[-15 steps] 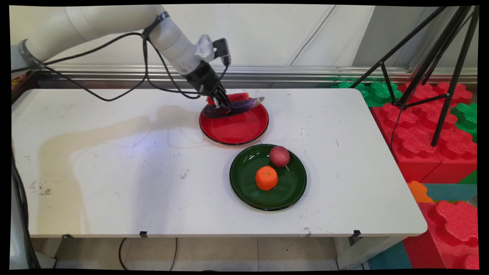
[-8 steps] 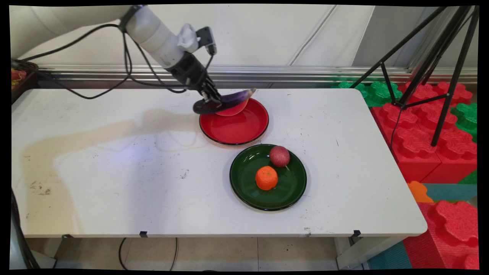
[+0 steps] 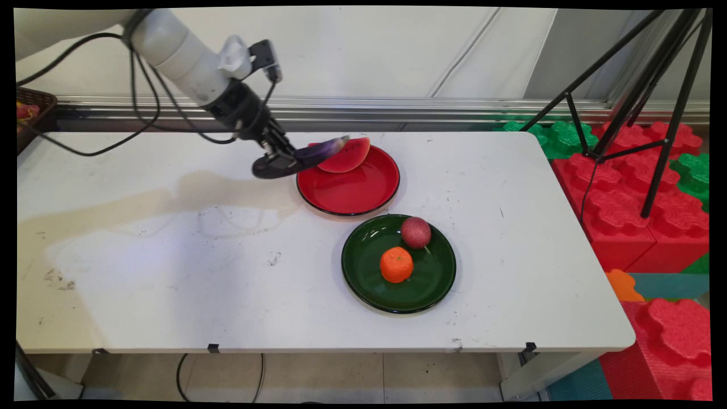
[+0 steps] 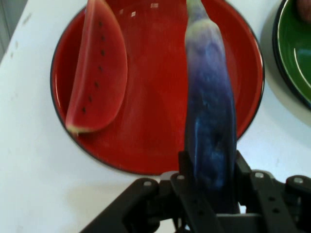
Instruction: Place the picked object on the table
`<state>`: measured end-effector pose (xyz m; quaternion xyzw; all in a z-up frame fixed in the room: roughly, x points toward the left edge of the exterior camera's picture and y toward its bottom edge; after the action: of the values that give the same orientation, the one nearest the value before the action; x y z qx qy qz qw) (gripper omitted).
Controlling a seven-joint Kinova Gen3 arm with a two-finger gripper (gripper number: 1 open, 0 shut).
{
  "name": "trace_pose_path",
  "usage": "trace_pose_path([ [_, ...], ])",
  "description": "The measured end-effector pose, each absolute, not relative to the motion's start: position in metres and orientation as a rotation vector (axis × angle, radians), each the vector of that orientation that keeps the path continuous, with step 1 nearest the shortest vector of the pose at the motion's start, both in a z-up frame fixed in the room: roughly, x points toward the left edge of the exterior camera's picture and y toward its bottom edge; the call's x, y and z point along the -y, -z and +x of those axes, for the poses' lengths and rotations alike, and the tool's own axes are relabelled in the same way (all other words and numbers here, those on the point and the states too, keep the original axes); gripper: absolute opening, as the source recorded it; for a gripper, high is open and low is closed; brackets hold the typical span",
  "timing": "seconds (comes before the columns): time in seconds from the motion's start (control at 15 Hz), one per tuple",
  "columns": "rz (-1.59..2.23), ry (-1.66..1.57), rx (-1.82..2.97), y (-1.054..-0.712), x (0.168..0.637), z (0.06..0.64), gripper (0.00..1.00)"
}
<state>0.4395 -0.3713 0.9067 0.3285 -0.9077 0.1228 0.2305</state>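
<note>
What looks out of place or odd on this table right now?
Only the long purple eggplant: it is off the table, clamped in the black gripper above the round red plate's left rim. Nothing looks spilled or damaged.

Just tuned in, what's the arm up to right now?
The gripper is shut on a purple eggplant and holds it in the air over the left edge of the red plate. A watermelon slice lies on that plate. Nearer the camera, a green plate carries an orange and a dark red fruit.
</note>
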Motion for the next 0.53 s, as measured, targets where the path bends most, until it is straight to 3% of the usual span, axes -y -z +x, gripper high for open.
trace_pose_path([
  [0.53,1.091,-0.297,2.502,-0.893,0.324,0.476,0.00],
])
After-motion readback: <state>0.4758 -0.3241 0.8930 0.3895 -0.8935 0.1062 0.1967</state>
